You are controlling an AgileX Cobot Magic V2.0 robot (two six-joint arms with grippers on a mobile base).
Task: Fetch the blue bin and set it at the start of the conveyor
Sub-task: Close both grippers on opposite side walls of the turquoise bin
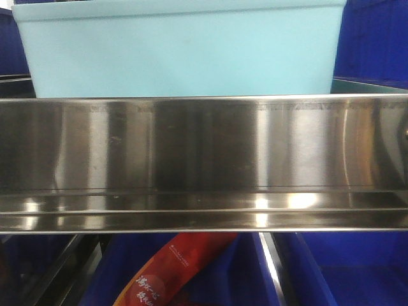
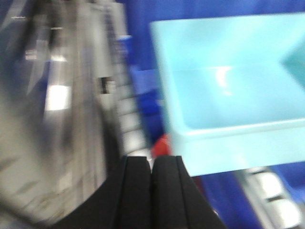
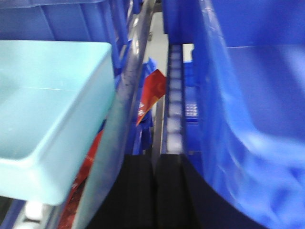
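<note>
Our left claw [image 2: 151,168] and right claw [image 3: 155,164] each show black fingers pressed together, gripping nothing. Beyond them runs a shiny stainless-steel shelf rail [image 1: 204,153]. Just behind it sits the light cyan rectangular plastic bin [image 1: 178,54], with dark royal-blue plastic crates [image 3: 248,119] alongside.

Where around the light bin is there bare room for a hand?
Inside the bin, what shows is bare. Elsewhere crowded: dark blue crates flank both ends, the steel rail crosses its front, a red packet lies below the rail.
</note>
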